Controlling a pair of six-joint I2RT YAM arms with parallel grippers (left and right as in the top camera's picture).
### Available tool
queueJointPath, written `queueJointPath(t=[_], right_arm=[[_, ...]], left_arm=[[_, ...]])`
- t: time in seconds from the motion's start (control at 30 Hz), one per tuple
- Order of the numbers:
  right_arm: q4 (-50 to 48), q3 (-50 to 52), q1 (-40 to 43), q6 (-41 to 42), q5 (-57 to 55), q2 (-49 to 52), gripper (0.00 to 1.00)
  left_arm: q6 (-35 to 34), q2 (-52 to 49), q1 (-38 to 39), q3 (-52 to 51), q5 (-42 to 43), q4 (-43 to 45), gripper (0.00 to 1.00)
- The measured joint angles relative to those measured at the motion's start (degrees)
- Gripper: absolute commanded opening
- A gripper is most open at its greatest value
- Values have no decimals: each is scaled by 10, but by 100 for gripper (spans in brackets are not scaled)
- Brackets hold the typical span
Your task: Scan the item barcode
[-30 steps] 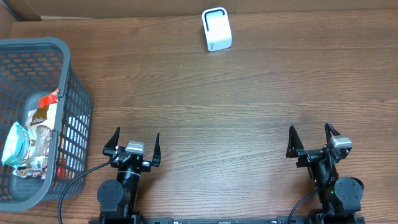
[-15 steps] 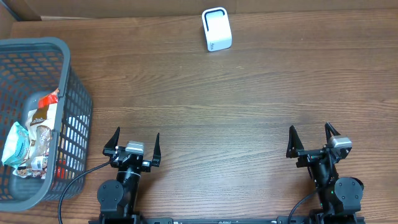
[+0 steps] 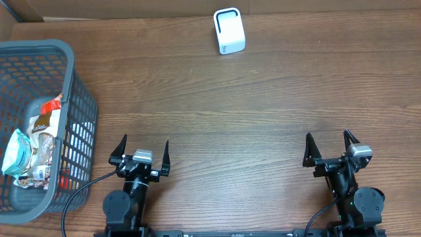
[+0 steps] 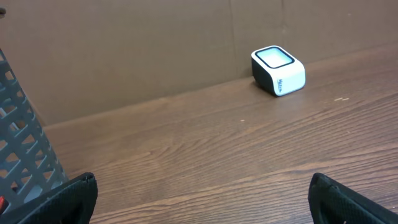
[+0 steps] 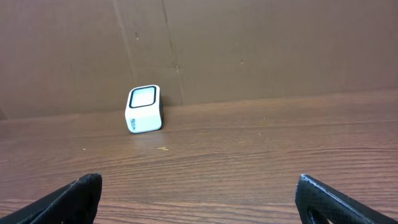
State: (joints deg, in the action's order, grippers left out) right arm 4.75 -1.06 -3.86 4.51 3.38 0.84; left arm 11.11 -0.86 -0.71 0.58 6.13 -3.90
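A white barcode scanner (image 3: 229, 31) with a dark-rimmed window stands at the far middle of the table; it also shows as the scanner (image 4: 278, 70) in the left wrist view and the scanner (image 5: 143, 109) in the right wrist view. Snack packets (image 3: 31, 148) lie in the grey basket (image 3: 82, 99) at the left. My left gripper (image 3: 142, 151) rests near the front edge, open and empty, just right of the basket. My right gripper (image 3: 329, 147) sits at the front right, open and empty too. Bare wood lies between each pair of fingers (image 4: 74, 199) (image 5: 326, 199).
A brown cardboard wall (image 4: 155, 43) backs the table behind the scanner. The basket's mesh wall (image 4: 22, 149) stands close to my left gripper's left side. A cable (image 3: 82, 191) runs from the left gripper's wrist along the basket's foot.
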Motion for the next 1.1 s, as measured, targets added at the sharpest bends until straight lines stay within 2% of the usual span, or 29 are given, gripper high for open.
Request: queueJointPath(t=[0.77,1.1], right_arm=[[0,0,0,0,0,0,100],[0,0,0,0,0,0,100]], left_arm=[[0,0,0,0,0,0,100],[-56,0,0,0,0,0,100]])
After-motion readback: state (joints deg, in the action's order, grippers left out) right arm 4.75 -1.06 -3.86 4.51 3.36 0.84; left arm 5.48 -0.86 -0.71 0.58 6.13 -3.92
